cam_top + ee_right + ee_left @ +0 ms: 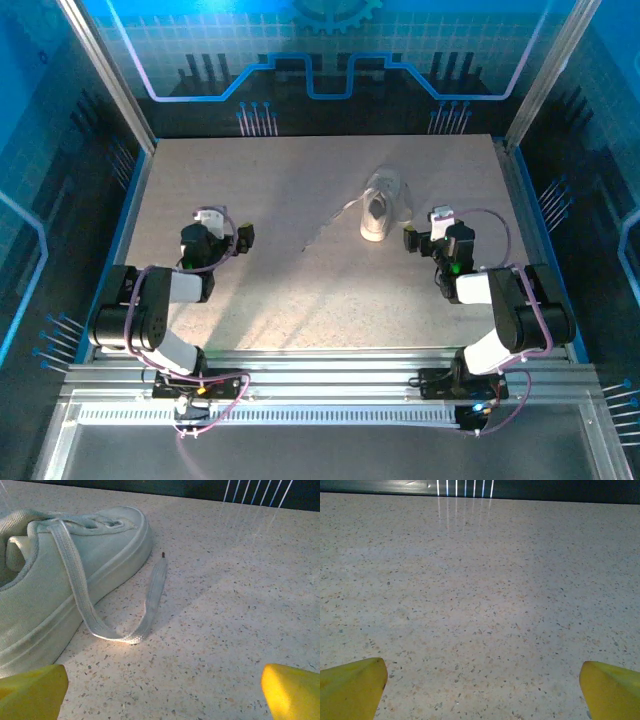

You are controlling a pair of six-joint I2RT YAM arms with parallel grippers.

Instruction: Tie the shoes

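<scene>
Right of centre on tabletop (270,290), sneaker (385,205) untied, lace (330,226) trailing left; both jaws wide open, free room between.

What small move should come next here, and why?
Probably the right tool should ease forward and down toward the lace looped on the table beside the sneaker. Its jaws stand open and empty, and that lace lies loose just ahead of it. The left tool, also open, faces bare table, farther from the shoe.
</scene>
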